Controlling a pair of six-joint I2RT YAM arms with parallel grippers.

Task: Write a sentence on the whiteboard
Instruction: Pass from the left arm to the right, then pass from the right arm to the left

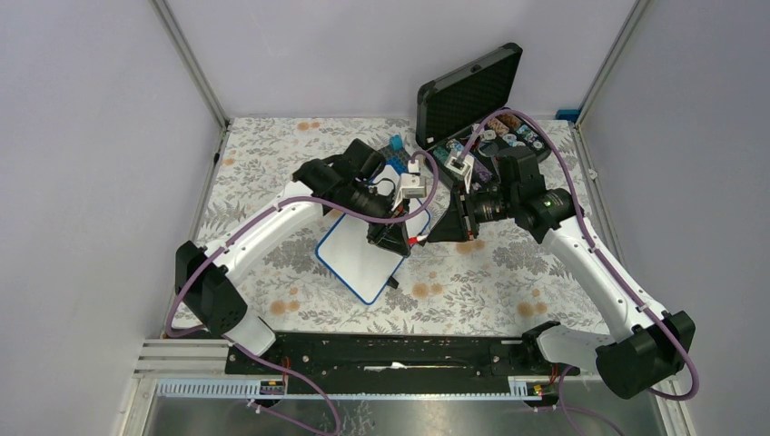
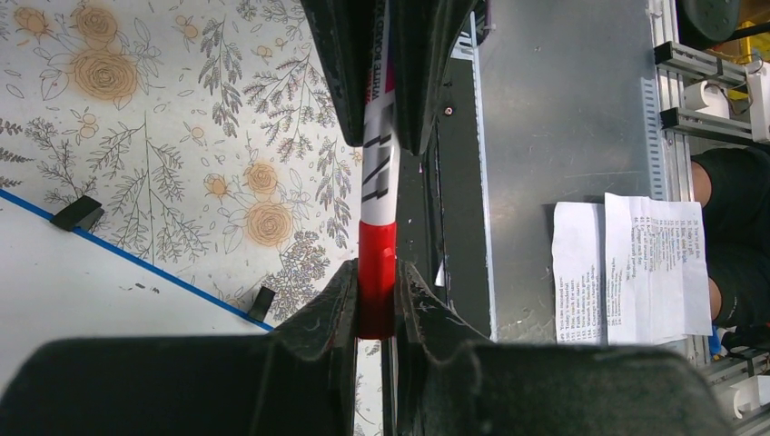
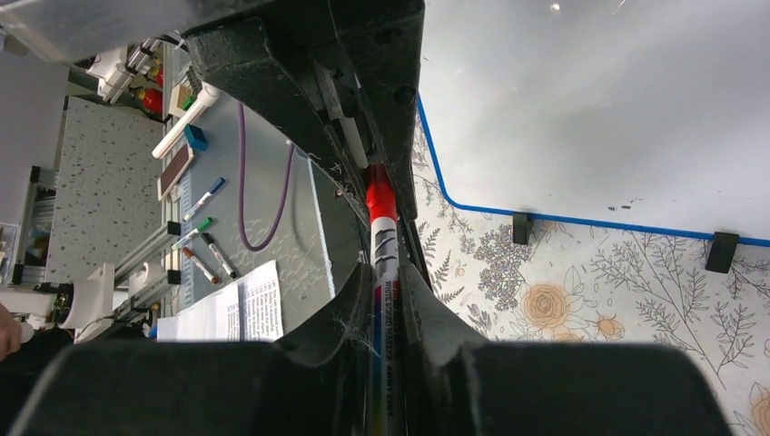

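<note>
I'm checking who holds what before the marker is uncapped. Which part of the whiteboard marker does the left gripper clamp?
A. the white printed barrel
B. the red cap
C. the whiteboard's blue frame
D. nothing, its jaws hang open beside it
B: in the left wrist view, the left gripper is pinched on the red cap, while the right gripper grips the white barrel.

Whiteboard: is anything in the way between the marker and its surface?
Nothing lies on the visible whiteboard, but the marker appears capped: its red cap sits pinched in the left claw while the right claw grips the barrel.
</note>
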